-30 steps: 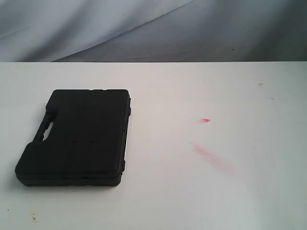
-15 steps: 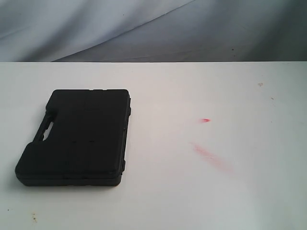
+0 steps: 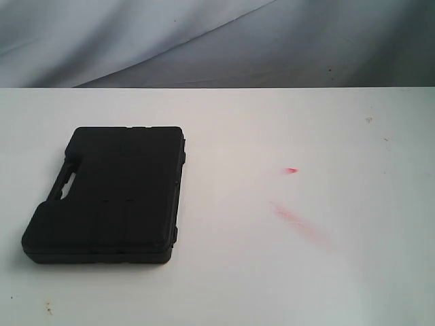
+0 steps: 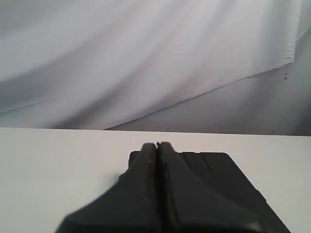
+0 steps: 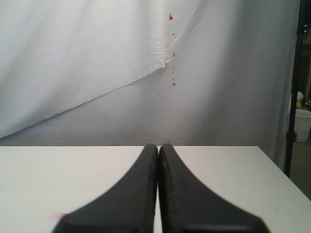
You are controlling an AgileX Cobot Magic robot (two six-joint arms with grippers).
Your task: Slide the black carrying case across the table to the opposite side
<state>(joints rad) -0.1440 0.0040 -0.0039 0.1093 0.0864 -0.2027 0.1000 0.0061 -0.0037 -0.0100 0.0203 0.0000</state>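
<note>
The black case (image 3: 109, 193) lies flat on the left part of the white table (image 3: 272, 272), its handle slot (image 3: 66, 185) on its left edge. Neither arm shows in the exterior view. In the left wrist view my left gripper (image 4: 156, 145) is shut with nothing held, and the case (image 4: 228, 179) lies beyond and beside its black fingers (image 4: 141, 184). My right gripper (image 5: 158, 146) is shut and empty too, over bare table (image 5: 233, 170); the case is out of the right wrist view.
Red smears (image 3: 299, 223) and a small red spot (image 3: 291, 170) mark the table right of centre. A few dark specks (image 3: 47, 310) sit near the front left. A grey-white cloth backdrop (image 3: 217, 41) hangs behind the far edge.
</note>
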